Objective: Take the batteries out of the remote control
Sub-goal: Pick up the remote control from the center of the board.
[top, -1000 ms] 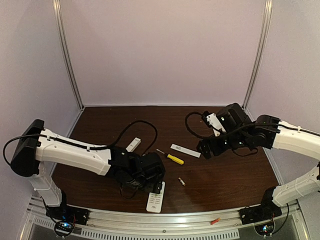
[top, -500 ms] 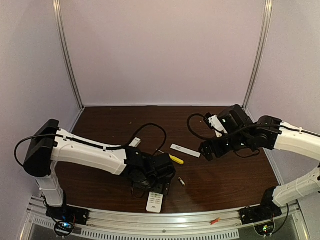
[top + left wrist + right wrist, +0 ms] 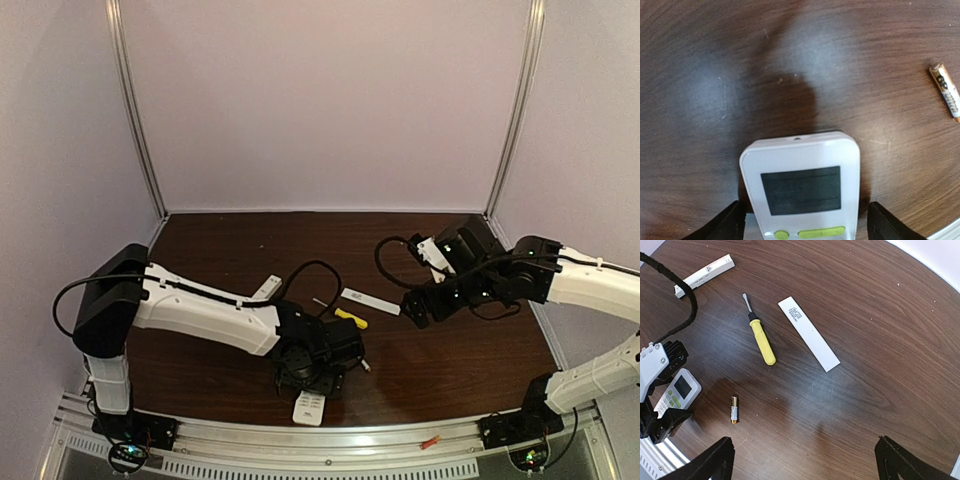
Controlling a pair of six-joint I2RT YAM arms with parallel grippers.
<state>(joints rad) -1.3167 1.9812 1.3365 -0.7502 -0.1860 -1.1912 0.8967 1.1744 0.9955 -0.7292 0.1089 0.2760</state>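
Note:
The white remote control (image 3: 802, 190) lies face up on the table, its dark screen and green buttons showing. My left gripper (image 3: 807, 225) is open and straddles it, one finger on each side with a small gap. In the top view the left gripper (image 3: 318, 383) covers the far end of the remote (image 3: 308, 408). One gold-ended battery (image 3: 946, 91) lies loose on the table to the right of the remote, and it also shows in the right wrist view (image 3: 733, 409) and the top view (image 3: 366, 364). My right gripper (image 3: 807, 465) is open and empty, high above the table.
A yellow-handled screwdriver (image 3: 760, 337) and a white rectangular cover (image 3: 808, 333) lie beyond the battery. Another long white piece (image 3: 705, 274) lies at the far left, near the left arm's black cable (image 3: 300, 272). The metal rail (image 3: 330, 440) runs along the near edge.
My left arm has swung right and toward the near edge, bringing its open gripper over the remote. My right gripper has shifted slightly lower and stays open.

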